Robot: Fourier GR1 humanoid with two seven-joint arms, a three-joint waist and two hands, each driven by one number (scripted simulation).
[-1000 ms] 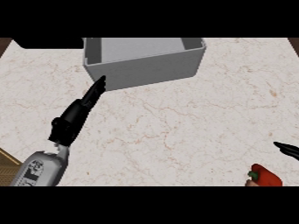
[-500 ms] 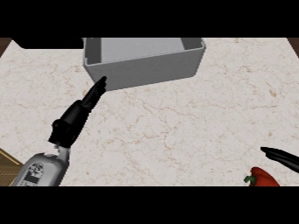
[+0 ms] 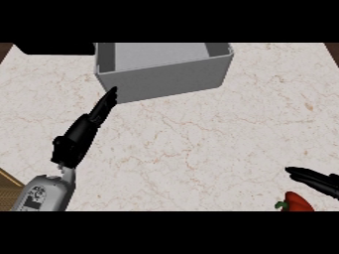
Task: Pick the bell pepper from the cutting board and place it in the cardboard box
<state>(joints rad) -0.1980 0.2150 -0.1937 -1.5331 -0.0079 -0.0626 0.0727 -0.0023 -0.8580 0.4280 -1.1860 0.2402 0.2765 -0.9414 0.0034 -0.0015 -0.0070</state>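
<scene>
While the bell pepper [image 3: 298,202] lies at about 5 o'clock in the head view, red with a green stem pointing toward 9 o'clock, its lower part is cut off by the view's bottom edge. No cutting board shows under it, only the pale marble counter [image 3: 201,139].

The right hand [image 3: 337,184] comes in from 4 o'clock. Its fingers [image 3: 304,174] are stretched out straight toward 10 o'clock and are not curled round anything. They pass just beside the pepper, at its 1 o'clock. Whether they touch it I cannot tell.

The cardboard box [image 3: 172,82], grey-walled and open at the top, stands at 12 o'clock on the counter, well apart from the pepper. Nothing can be seen inside it.

The left hand [image 3: 81,134] sits at about 8 o'clock, on a grey forearm [image 3: 44,193] rising from the lower edge. Its fingers are straight and pressed together, pointing toward 1 o'clock, and it holds nothing. The fingertips [image 3: 112,93] end just beside the box's near left corner, at its 7 o'clock. Whether they touch the wall is not clear.

A dark object [image 3: 55,48] lies at 11 o'clock, just beside the box's left wall.
</scene>
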